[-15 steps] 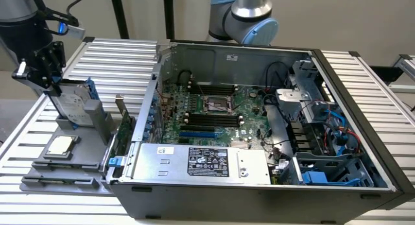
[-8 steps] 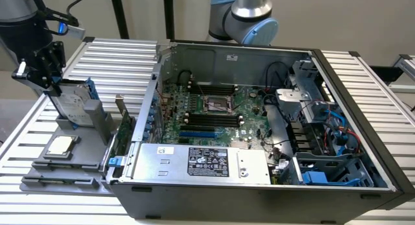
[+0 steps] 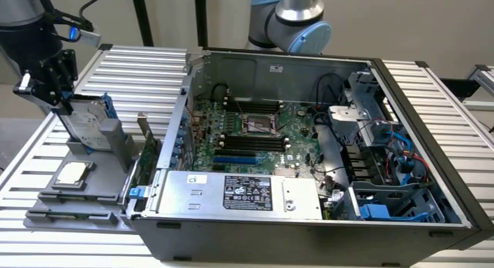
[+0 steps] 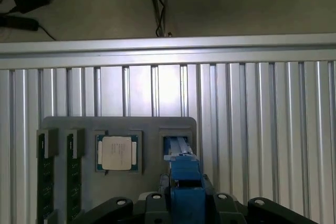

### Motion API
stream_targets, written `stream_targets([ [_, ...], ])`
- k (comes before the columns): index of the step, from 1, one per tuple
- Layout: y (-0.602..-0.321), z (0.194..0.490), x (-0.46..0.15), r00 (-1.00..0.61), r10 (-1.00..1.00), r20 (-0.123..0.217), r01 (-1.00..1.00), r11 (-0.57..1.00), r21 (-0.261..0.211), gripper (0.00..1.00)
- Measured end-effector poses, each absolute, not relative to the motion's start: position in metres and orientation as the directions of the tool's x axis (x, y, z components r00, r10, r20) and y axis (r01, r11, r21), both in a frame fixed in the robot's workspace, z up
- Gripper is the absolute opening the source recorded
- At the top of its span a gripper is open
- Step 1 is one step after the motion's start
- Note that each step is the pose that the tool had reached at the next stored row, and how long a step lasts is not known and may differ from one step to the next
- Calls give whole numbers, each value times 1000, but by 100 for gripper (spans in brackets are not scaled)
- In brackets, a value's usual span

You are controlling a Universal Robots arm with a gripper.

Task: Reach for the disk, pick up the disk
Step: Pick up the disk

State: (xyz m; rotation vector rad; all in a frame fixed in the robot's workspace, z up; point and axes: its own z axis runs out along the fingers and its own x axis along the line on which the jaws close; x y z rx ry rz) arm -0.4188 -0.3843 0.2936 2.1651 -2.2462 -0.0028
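Jaws clamped on disk (image 3: 83, 123) top edge, disk standing in grey holder (image 3: 104, 181) slot, nr PC case (image 3: 309, 236)

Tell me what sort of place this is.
Probably a robotics lab bench for computer assembly work: an open PC case with its motherboard bared lies on a slatted aluminium table, and a robot arm stands behind it.

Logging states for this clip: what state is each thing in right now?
disk: on edge, lower end in the holder slot, gripped.
gripper: shut on the disk's top.
chip: flat in its holder recess.
computer case: side open, boards exposed.
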Motion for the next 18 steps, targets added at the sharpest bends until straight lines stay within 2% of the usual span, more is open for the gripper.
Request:
stream_targets([
  [18, -384, 294, -419, -37, -999, 15, -999, 37, 16, 33],
])
